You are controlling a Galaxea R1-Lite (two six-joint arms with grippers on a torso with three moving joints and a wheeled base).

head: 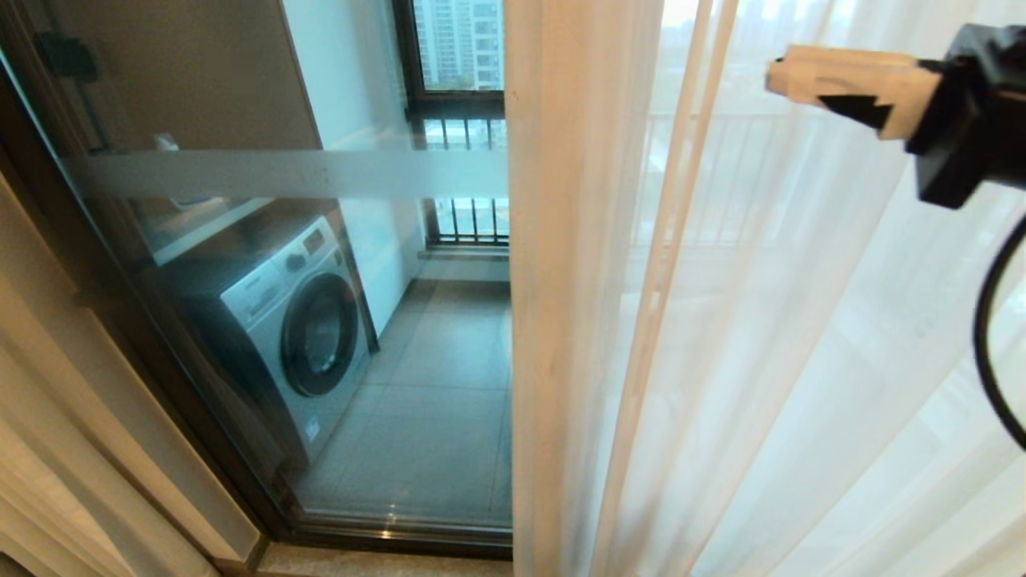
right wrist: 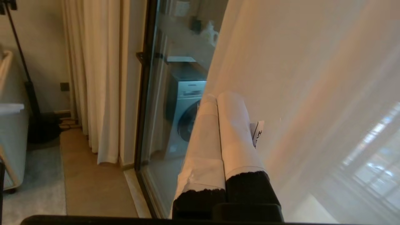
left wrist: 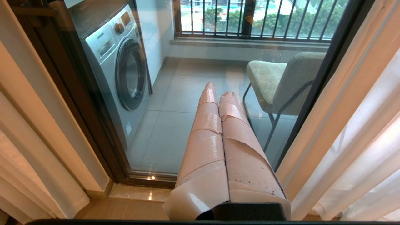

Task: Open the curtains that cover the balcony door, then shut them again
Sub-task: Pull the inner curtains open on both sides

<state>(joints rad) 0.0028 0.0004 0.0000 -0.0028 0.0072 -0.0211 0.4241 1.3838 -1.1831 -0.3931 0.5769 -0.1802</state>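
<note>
The balcony door (head: 264, 264) filled the left half of the head view, its glass bare from the dark frame to the edge of the sheer, a frosted band running level across it. Behind it stood a washing machine (head: 288, 320) on the balcony tiles.

The curtains (head: 721, 336) came in two lots: a thin white sheer hanging over the right half of the door, its folded leading edge running straight down near the middle of the view, and heavy cream drapes bunched at the far left beside the frame. The sheer's long axis was vertical, floor to top, so any drawing of it would have to go sideways along the glass.

The right gripper (head: 776, 74) was the nearer one. It was raised at the upper right of the head view, in front of the sheer's face, its taped fingers pressed flat together with nothing between them, pointing level toward the robot's left. The leading edge lay farther to its left (whether the fingertips touched the fabric could not be told).

The left gripper (left wrist: 217, 89) was likewise clenched and empty, low down and pointing at the bare glass, a chair (left wrist: 284, 81) visible beyond.
</note>
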